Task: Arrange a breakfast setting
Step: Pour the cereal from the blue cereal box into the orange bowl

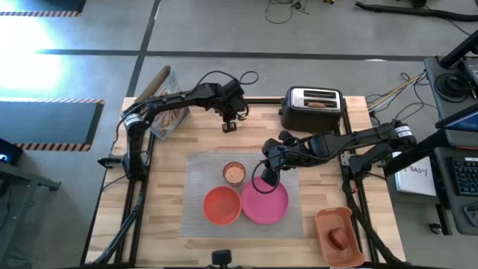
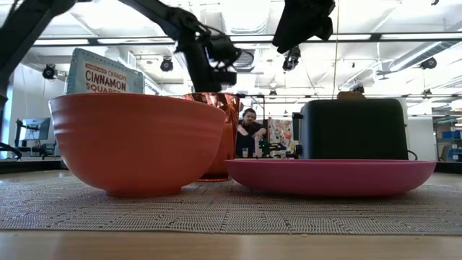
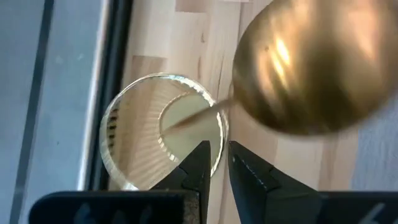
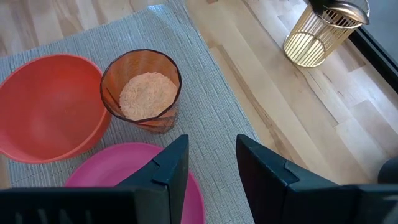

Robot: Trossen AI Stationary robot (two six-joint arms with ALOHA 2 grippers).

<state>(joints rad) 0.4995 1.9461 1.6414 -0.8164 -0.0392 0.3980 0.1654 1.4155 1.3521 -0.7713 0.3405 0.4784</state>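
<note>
The gold spoon (image 3: 311,62), shiny with a rounded bowl, stands in a gold wire holder (image 3: 163,134) near the table's far edge, below the left gripper (image 3: 214,163), whose fingers sit slightly parted. The right gripper (image 4: 208,165) hovers spread over the round pink plate (image 4: 124,174) on the grey mat (image 4: 205,99).

Red-orange bowl (image 1: 222,205) touching pink plate (image 1: 264,202) on grey mat (image 1: 196,173); apple (image 1: 338,238) (in tray (image 1: 323,221))

Pink plate (image 1: 265,203) & orange bowl (image 1: 222,205) touching on grey mat (image 1: 198,179); apple (image 1: 339,238) off-mat
</note>
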